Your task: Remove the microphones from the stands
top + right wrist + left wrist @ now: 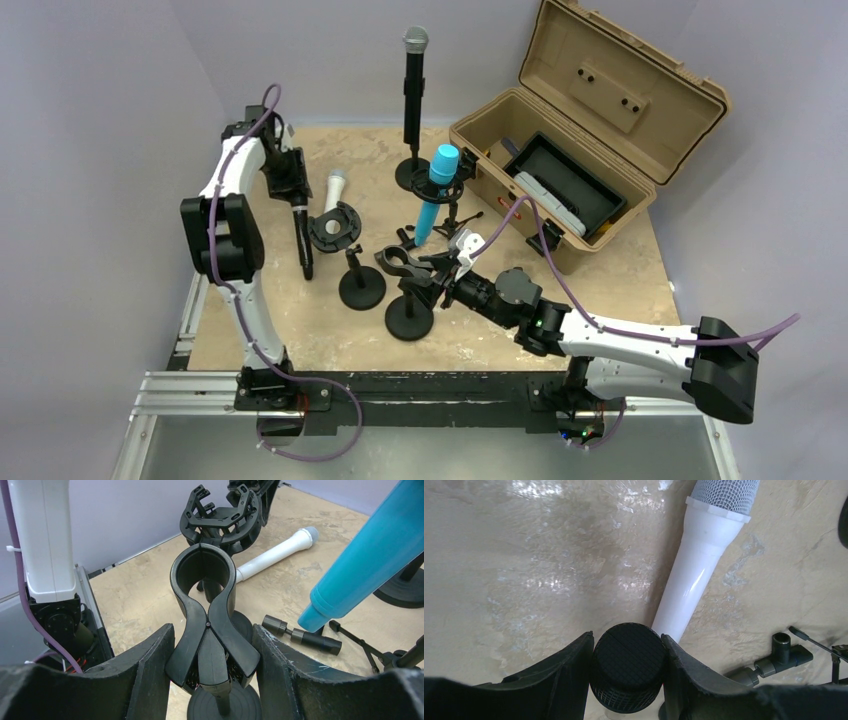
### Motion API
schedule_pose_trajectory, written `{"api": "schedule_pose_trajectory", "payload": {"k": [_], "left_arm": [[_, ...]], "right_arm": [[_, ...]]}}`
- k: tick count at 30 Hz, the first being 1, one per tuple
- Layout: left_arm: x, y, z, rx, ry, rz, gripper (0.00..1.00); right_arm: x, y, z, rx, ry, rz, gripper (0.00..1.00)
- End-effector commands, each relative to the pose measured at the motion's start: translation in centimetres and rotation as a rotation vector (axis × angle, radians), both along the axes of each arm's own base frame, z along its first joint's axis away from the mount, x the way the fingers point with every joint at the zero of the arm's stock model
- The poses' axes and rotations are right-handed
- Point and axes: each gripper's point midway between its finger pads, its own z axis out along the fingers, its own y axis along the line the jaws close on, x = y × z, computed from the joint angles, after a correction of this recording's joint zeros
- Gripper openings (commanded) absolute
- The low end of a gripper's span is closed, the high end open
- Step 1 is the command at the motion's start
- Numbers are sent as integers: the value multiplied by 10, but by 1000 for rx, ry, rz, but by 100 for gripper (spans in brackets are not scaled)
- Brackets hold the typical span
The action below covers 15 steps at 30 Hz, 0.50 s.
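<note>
left gripper (626,636) is pinching the black mic (626,672) by its head, well away from the empty stand clip (207,645) squeezed in the right gripper (212,628).

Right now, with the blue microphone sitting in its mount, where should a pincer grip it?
The blue microphone leans head-up through its mount ring, so probably grip the head end above the ring, coming from above, fingers across the barrel, and lift along the tilt.
</note>
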Motion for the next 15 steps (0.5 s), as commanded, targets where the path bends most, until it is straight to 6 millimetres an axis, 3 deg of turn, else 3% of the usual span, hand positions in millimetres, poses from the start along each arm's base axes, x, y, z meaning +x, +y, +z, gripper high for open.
{"api": "schedule_pose_trajectory", "payload": {"k": [1, 4, 7, 10, 15], "left_arm": [[11, -18, 4, 2, -20, -16, 3], [11, -24, -7, -15, 10, -22, 5], [10, -25, -15, -13, 35, -24, 10], [9, -25, -21, -17, 51, -25, 21], [9, -30, -21, -40, 53, -29, 35]], "right_arm": [[4, -2, 26, 67, -22, -26, 0], [5, -2, 24, 67, -14, -35, 0], [7, 0, 22, 61, -6, -41, 8], [7, 1, 19, 53, 6, -42, 19], [7, -2, 22, 64, 21, -56, 37]]}}
